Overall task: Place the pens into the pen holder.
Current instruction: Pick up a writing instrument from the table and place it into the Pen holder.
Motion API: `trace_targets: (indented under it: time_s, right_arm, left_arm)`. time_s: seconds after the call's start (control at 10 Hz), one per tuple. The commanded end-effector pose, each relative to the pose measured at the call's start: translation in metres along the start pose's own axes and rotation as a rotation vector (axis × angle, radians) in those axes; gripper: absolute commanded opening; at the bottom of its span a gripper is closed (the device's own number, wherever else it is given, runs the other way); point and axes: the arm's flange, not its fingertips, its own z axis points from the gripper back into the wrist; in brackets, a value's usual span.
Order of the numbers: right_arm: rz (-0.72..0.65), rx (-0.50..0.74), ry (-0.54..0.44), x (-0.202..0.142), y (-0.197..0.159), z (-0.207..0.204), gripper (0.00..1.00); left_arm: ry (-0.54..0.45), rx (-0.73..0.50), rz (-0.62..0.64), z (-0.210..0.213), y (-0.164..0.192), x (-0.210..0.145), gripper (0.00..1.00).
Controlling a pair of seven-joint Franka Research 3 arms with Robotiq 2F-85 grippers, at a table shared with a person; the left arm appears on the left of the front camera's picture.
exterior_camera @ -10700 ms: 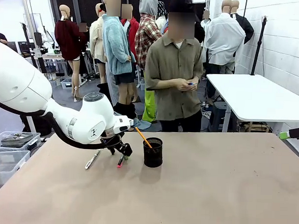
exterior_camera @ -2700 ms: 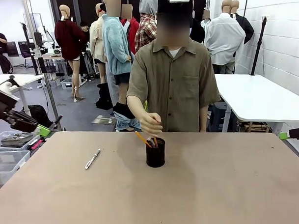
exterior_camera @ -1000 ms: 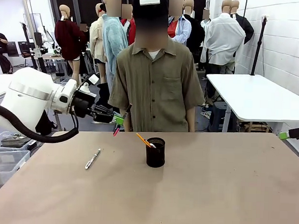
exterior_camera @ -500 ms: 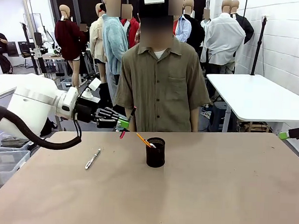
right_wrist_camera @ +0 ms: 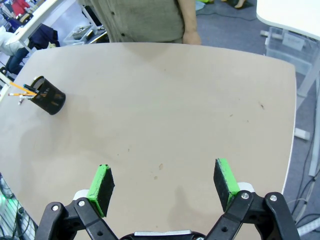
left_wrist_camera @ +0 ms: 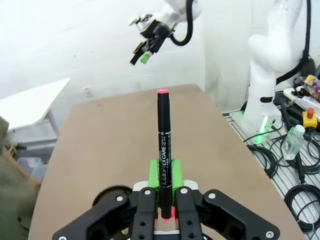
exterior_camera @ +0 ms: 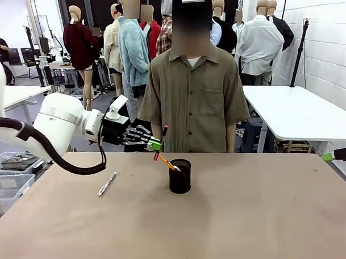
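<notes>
My left gripper is shut on a black marker with red ends, held nearly upright above the table, just left of the pen holder. In the left wrist view the marker stands clamped between the green pads. The pen holder is a small black mesh cup, and an orange-yellow pencil leans out of it to the left. A silvery-white pen lies on the table farther left. My right gripper hangs open high over the table's right part, with the pen holder far off.
A person stands at the table's far edge right behind the pen holder, one hand hanging near the edge. A white table stands at the back right. Plastic bins sit off the left edge.
My left arm has carried the marker to the right and up, closer to the pen holder. The person has shifted a little. The silvery pen has not moved, but the holder has shifted slightly to the right.
</notes>
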Motion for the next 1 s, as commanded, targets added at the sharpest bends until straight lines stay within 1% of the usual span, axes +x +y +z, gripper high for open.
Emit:
trace_targets:
  time_s: [0.0,0.1,0.2,0.3,0.5,0.9]
  right_arm:
    - [0.007,-0.005,0.013,-0.002,-0.001,-0.001,1.00]
    - [0.007,-0.005,0.013,-0.002,-0.001,-0.001,1.00]
    - [0.007,-0.005,0.013,-0.002,-0.001,-0.001,1.00]
    - [0.007,-0.005,0.013,-0.002,-0.001,-0.001,1.00]
    - [0.007,-0.005,0.013,-0.002,-0.001,-0.001,1.00]
    - [0.007,-0.005,0.013,-0.002,-0.001,-0.001,1.00]
  left_arm:
    - [-0.083,-0.022,-0.071,-0.012,0.028,-0.007,0.00]
    - [-0.083,0.004,-0.097,-0.015,0.036,-0.010,0.00]
    - [-0.112,-0.006,-0.084,-0.019,0.044,-0.015,0.00]
    - [-0.123,-0.036,-0.084,-0.023,0.051,-0.018,0.00]
    - [-0.127,-0.047,-0.089,-0.034,0.064,-0.027,0.00]
    - [-0.129,-0.102,-0.053,-0.056,0.074,-0.044,0.00]
